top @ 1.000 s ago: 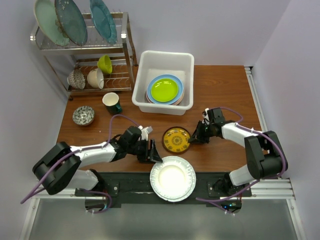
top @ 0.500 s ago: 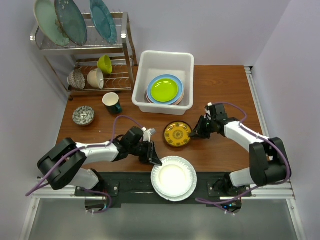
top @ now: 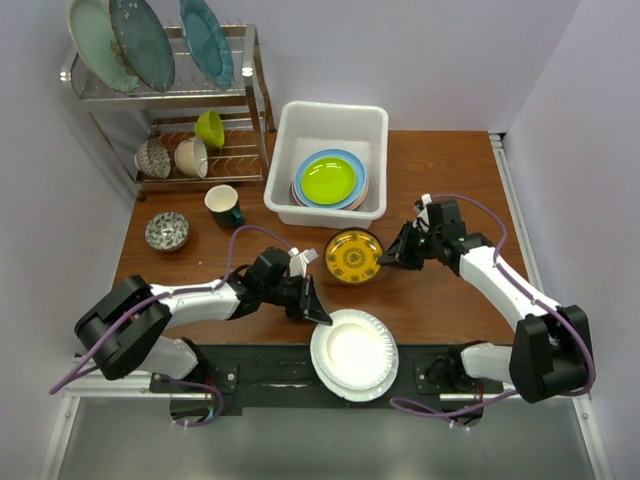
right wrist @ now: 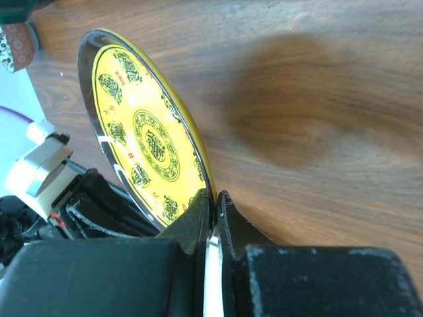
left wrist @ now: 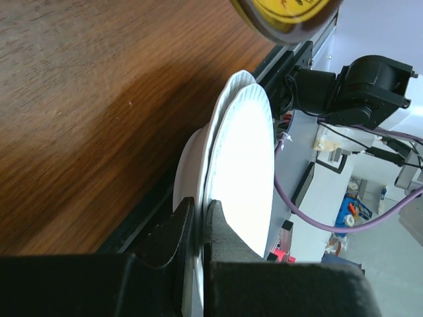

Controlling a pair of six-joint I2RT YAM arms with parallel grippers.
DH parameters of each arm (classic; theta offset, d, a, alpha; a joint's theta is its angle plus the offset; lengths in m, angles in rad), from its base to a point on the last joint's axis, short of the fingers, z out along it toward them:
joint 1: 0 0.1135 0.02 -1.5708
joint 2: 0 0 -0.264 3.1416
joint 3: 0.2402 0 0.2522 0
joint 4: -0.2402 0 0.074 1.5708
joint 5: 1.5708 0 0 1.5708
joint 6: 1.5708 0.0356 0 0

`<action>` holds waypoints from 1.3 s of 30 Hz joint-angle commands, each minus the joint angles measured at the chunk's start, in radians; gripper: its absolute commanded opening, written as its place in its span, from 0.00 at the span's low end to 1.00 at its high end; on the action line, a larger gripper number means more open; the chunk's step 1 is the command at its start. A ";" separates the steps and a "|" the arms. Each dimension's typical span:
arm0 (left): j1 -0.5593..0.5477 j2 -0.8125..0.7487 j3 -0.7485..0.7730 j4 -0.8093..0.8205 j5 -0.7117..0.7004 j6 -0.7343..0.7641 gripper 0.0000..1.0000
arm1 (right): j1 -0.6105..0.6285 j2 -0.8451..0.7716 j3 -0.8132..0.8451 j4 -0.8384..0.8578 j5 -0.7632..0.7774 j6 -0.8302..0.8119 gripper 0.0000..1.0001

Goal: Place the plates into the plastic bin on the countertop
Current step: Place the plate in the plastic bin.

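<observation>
From above, my left arm (top: 200, 298) lies low and nearly flat, reaching from its base at 8 o'clock toward the table's near edge. The left gripper (top: 312, 305) is clenched on the 10 o'clock rim of the white plate (top: 353, 355). That plate sits at 6 o'clock on the countertop (top: 450, 190), with much of it hanging past the near edge. My right arm (top: 505, 280) bends up from its base at 5 o'clock and points left. The right gripper (top: 392, 255) is pinched on the 3 o'clock rim of the gold plate (top: 352, 256), near the table's middle. The plastic bin (top: 283, 150) stands at 12 o'clock and holds a stack topped by a lime green plate (top: 329, 178) on a blue plate (top: 352, 196).

At my left wrist, the left gripper (left wrist: 198, 212) has both fingers squeezed on the white plate (left wrist: 246, 172), one on each face of the fluted rim. The gold plate (left wrist: 284, 16) shows at 1 o'clock.

At my right wrist, the right gripper (right wrist: 213, 205) is closed tight on the gold plate (right wrist: 145, 142). The plate is tilted toward 11 o'clock, with its shadow lying apart on the wood of the countertop (right wrist: 344, 59).
</observation>
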 commanded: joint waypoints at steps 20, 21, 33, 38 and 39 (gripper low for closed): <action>0.138 -0.002 0.073 -0.126 -0.195 0.187 0.00 | -0.002 -0.138 0.045 -0.009 -0.023 0.051 0.00; 0.161 -0.002 0.076 -0.129 -0.192 0.200 0.00 | -0.002 -0.139 0.046 -0.009 -0.021 0.053 0.00; 0.231 0.031 0.106 -0.193 -0.215 0.271 0.00 | -0.002 -0.156 0.063 -0.008 -0.023 0.061 0.00; 0.323 -0.040 0.058 -0.267 -0.255 0.299 0.00 | -0.002 -0.164 0.068 0.015 -0.012 0.082 0.00; 0.337 -0.052 0.052 -0.274 -0.260 0.303 0.00 | -0.002 -0.162 0.066 0.023 -0.015 0.085 0.00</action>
